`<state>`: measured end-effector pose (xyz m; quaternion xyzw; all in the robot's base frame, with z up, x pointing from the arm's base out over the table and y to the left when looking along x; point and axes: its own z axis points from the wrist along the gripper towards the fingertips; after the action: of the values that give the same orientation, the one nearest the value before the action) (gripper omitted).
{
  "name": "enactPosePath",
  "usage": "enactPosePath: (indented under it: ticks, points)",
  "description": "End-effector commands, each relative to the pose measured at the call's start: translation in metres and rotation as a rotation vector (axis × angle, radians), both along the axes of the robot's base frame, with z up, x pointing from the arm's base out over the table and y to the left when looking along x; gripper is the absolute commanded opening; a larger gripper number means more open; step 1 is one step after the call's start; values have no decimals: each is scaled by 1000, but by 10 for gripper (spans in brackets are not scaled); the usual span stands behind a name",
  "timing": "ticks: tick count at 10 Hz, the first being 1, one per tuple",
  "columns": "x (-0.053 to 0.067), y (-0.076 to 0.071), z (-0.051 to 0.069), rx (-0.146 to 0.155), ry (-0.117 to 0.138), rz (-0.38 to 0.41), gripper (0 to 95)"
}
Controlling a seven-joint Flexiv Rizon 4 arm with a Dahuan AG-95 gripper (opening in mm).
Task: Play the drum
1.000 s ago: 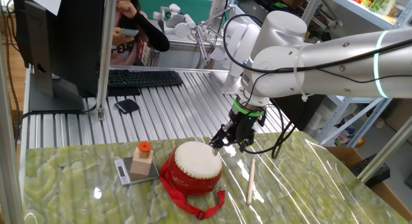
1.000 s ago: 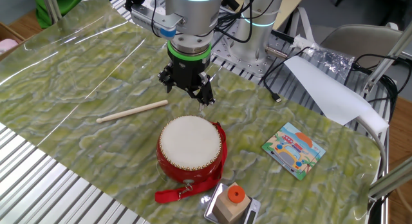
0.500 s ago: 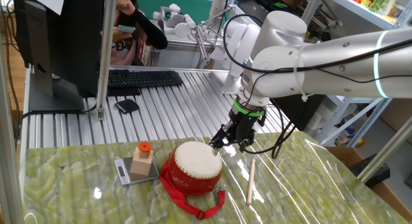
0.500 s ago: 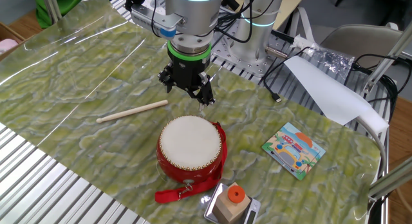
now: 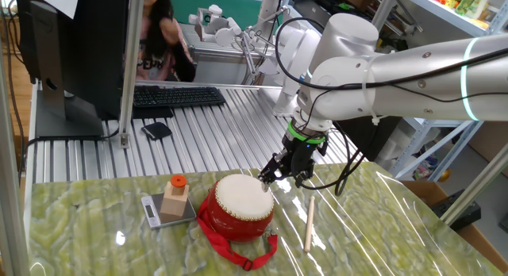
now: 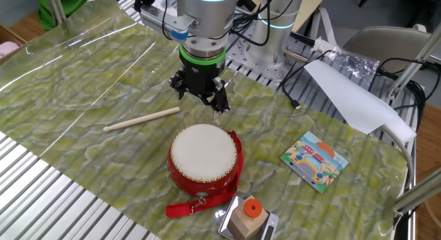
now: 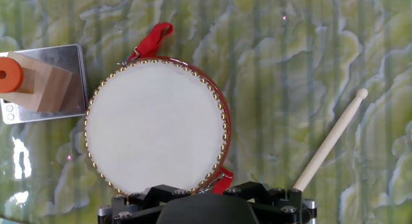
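The drum (image 5: 238, 201) stands on the green marbled table, with a red barrel, a cream skin and a red strap trailing at its base. The other fixed view shows the drum (image 6: 203, 157) just in front of my gripper (image 6: 200, 99). A wooden drumstick (image 5: 309, 223) lies flat on the table beside the drum, touching neither it nor the fingers. My gripper (image 5: 283, 179) hangs low behind the drum's far rim, open, with nothing between its fingers. In the hand view the drum (image 7: 156, 124) fills the left centre and the drumstick (image 7: 328, 141) lies at the right.
A wooden block with an orange cap (image 5: 176, 198) sits on a small metal scale (image 5: 159, 211) left of the drum. A picture card (image 6: 315, 161) lies on the table. Behind the table are a keyboard (image 5: 176, 96), a monitor (image 5: 71, 46) and a person (image 5: 163, 30).
The arm, drum and drumstick have not moved. Only the person in the background has shifted.
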<state>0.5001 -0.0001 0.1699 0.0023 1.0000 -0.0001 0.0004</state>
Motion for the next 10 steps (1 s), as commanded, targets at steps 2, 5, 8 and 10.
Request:
enactPosePath:
  ticks: [2,5,8,10]
  points:
    - [1,1,-3,16,1,-220,0]
    - [4,4,-12,18,1,-220,0]
    - [10,11,-36,21,2,-222,0]
    - [14,14,-56,24,3,-223,0]
